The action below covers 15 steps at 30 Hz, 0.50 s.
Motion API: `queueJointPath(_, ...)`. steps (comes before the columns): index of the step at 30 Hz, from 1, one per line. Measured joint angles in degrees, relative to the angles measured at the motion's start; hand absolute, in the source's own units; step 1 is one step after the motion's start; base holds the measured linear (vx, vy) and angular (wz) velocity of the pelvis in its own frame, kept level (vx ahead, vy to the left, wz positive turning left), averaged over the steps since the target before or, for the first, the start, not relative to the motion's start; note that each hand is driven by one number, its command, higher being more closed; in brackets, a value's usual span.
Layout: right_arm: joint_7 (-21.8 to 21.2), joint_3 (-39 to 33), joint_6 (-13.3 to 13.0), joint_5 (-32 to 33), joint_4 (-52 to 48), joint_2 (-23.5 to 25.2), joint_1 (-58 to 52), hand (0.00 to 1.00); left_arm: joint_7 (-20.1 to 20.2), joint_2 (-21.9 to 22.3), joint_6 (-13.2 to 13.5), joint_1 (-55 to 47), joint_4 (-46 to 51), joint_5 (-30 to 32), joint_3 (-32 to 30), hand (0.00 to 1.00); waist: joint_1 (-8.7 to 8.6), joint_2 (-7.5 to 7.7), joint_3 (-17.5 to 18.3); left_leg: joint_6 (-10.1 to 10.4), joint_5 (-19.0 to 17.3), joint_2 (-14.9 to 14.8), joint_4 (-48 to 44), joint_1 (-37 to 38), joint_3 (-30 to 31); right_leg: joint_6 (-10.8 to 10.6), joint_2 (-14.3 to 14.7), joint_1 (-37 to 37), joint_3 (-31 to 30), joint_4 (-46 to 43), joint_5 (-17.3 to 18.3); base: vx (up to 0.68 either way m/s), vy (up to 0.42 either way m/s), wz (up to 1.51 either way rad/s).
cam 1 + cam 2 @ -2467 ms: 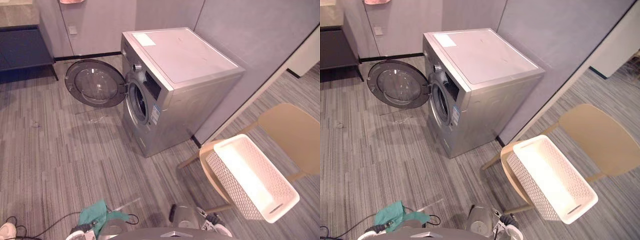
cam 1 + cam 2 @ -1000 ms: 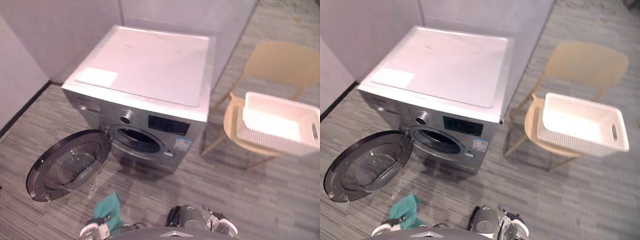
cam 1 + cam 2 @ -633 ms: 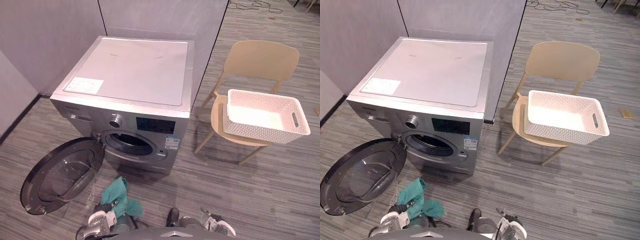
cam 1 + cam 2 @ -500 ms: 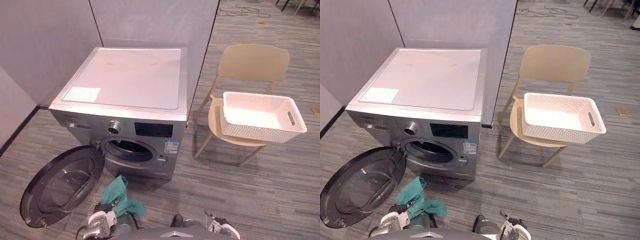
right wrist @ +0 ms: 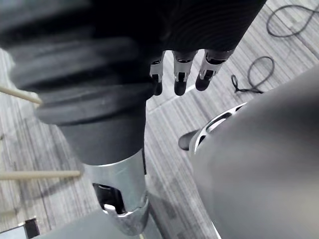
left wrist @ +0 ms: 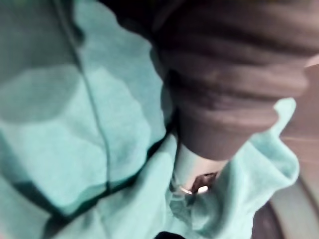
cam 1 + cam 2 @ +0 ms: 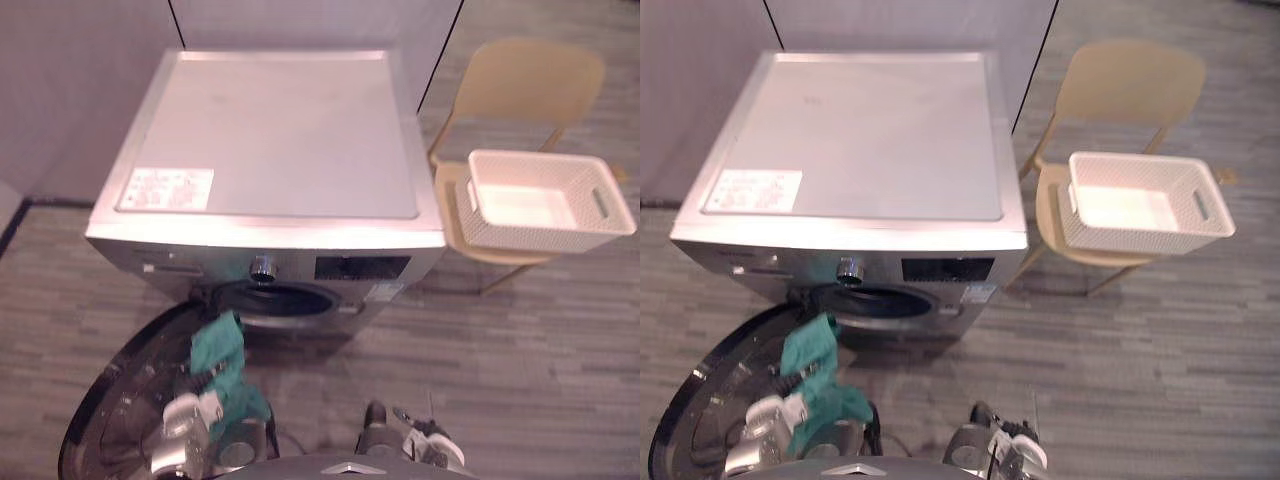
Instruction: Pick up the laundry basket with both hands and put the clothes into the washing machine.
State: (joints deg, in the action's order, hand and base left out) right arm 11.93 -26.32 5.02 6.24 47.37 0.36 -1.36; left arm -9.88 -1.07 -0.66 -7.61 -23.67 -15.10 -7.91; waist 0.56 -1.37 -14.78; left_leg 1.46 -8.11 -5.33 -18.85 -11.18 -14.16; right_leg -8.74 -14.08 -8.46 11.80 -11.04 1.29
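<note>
Striped grey floor (image 7: 540, 340) with washing machine (image 7: 270, 130) and tan chair (image 7: 530, 75), white laundry basket (image 7: 530, 235) on its seat

Grey striped floor (image 7: 540, 350) lies under the right robot hand (image 5: 180, 69); a tan chair (image 7: 530, 75) stands well beyond, by grey walls (image 7: 70, 90).

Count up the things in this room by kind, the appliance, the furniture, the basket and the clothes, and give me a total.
washing machine: 1
chair: 1
laundry basket: 1
teal cloth: 1
Total: 4
</note>
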Motion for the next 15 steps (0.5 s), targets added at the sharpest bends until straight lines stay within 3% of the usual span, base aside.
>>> queueJointPath(3, 0.2, 3.4, -0.4, 0.1, -6.7, -1.1, -0.1, 0.00, -0.4, -0.1, 1.5, 1.9, 5.2, -1.7, 0.1, 1.00, 0.26, -0.96, -4.2, 0.2, -4.1, -3.4, -8.7, -8.1, 0.2, -0.6, 1.3, -7.0, -0.4, -6.0, 2.0, -0.14, 0.002, -0.16)
queueJointPath(5, 1.0, 5.6, -1.0, 0.2, -9.9, -1.2, -0.1, 0.00, -1.3, -0.2, 1.6, 4.6, 5.2, -3.0, -0.2, 1.00, 0.26, 0.01, -6.5, 0.3, -6.2, -5.2, -13.2, -11.7, 0.4, -0.2, 1.9, -11.0, -0.9, -11.0, 4.3, -0.15, -0.024, -0.15)
queueJointPath(7, 1.2, 8.2, -1.4, 0.2, -14.8, -1.3, -0.1, 0.00, -3.0, -0.2, 1.6, 8.8, 5.2, -5.3, -0.5, 1.00, 0.18, 2.10, -8.1, 1.0, -8.0, -6.5, -17.4, -16.9, 0.5, 0.4, 2.0, -17.6, -2.0, -16.9, 6.6, -0.10, -0.038, -0.15)
queueJointPath(10, 1.4, 8.5, -2.0, 0.2, -19.9, -1.5, 0.3, 0.00, -5.4, -0.5, 1.7, 14.4, 5.7, -7.7, -1.1, 1.00, 0.12, 2.75, -10.6, 0.6, -9.1, -8.1, -22.2, -22.1, 0.8, 1.0, 2.4, -23.5, -2.9, -22.5, 8.4, -0.04, -0.058, -0.16)
queueJointPath(15, 3.6, 9.5, -2.5, 0.3, -24.8, -2.6, 3.4, 0.00, -9.1, -4.6, 2.1, 26.6, 6.9, -11.2, -1.7, 1.00, -0.40, 3.05, -13.9, 0.3, -10.4, -11.4, -30.7, -32.0, 1.4, 2.4, 2.5, -34.2, -3.2, -32.1, 11.0, -0.02, -0.071, -0.13)
